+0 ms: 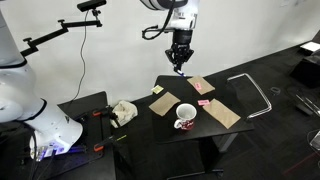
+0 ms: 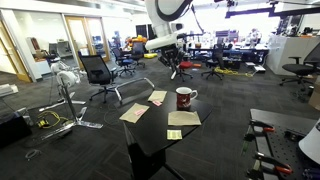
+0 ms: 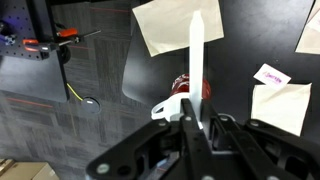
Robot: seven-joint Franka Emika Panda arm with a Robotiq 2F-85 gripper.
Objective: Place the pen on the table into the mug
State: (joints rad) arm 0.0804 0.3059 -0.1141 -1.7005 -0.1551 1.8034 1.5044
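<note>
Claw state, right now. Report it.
Claw: closed, holding the pen.

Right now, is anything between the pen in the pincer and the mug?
Nothing visible. The pincer holds the slim whitish pen in the air above the square black tabletop; the white, red-patterned mug stands uncovered. The tan paper sheets lie flat beside it.

In an exterior view the camera looked down on the table (image 1: 205,130) from high off one corner, at middling distance. In an exterior view it sat lower, near a table (image 2: 150,140) corner. Both exterior views shared the tabletop and the mug (image 1: 186,118) (image 2: 185,98). The wrist view looked down from close above the mug (image 3: 172,105).
</note>
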